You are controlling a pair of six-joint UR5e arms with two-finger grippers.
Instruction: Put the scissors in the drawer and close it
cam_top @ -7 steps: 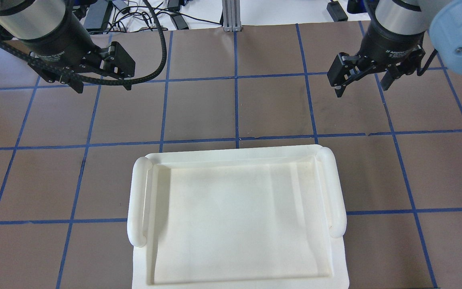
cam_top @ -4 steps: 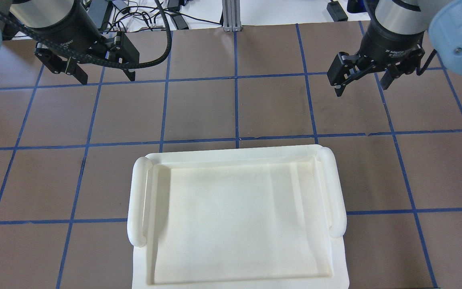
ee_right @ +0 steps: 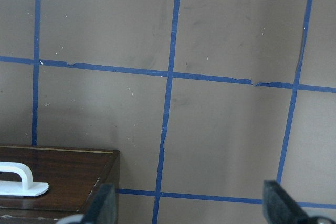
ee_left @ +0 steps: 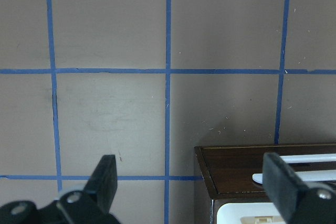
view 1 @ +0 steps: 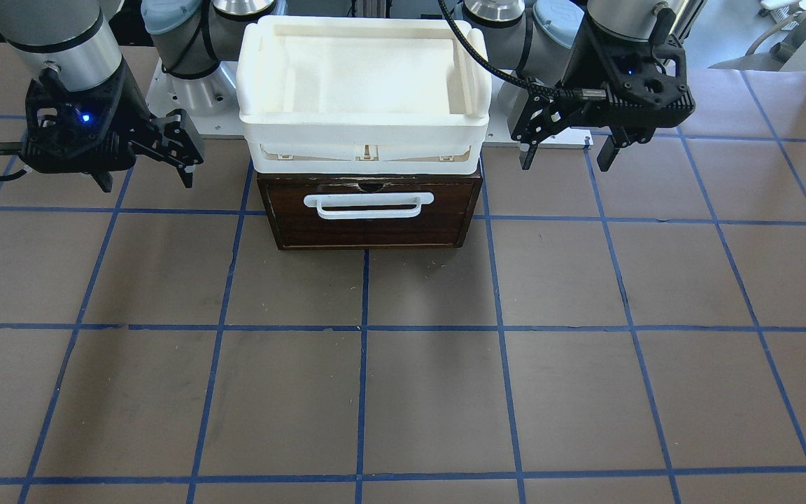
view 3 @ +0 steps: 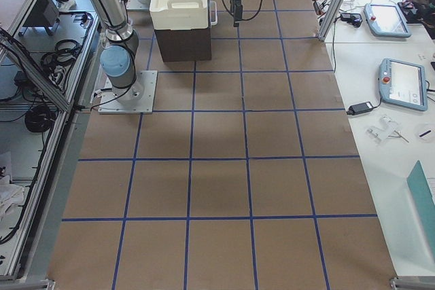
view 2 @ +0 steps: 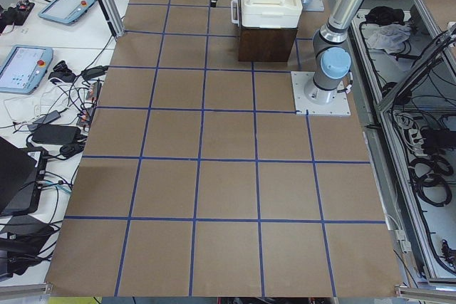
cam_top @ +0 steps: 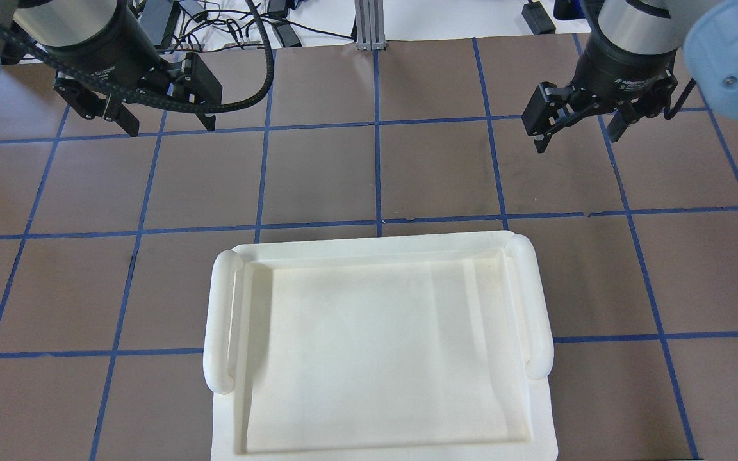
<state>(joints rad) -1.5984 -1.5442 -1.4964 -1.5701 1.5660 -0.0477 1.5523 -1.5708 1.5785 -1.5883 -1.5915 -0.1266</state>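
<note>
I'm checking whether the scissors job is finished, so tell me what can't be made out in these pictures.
- The scissors: in no view. The shut front of the drawer hides its inside, so whether they lie in there cannot be told.
- The drawer, overhead view: wholly covered by the white tray on top of it.
- The drawer, both wrist views: only a corner shows, the rest is cut off by the side edge.
</note>
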